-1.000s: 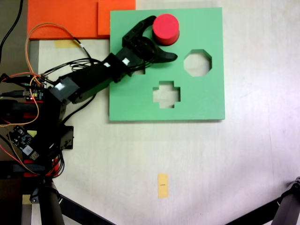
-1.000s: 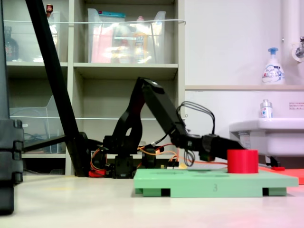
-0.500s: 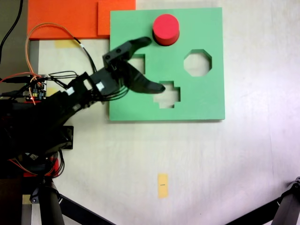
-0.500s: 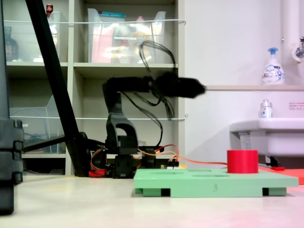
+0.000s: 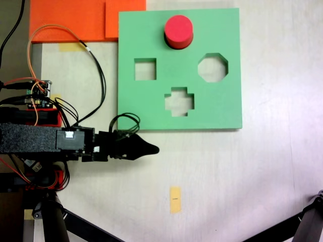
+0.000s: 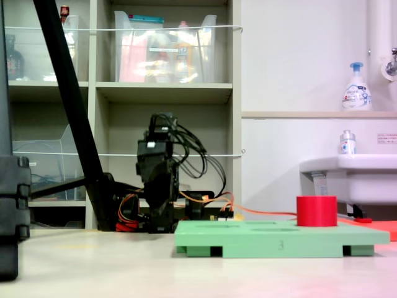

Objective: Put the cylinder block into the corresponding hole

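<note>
Gripper [image 5: 151,149] has swung off the board, well apart from cylinder block [image 5: 178,32].

A red cylinder [image 6: 316,211] stands upright near the green board's [image 6: 279,239] right end. The arm [image 6: 158,180] is folded up beyond the board's left end, well apart from the cylinder.

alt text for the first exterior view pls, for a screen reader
Top-down view: a red cylinder stands on a green foam board near its top edge, with square, cross and octagon cut-outs open below it. The black arm's gripper, jaws together and empty, points right over the bare table just below the board's lower left corner, clear of the cylinder.
</note>
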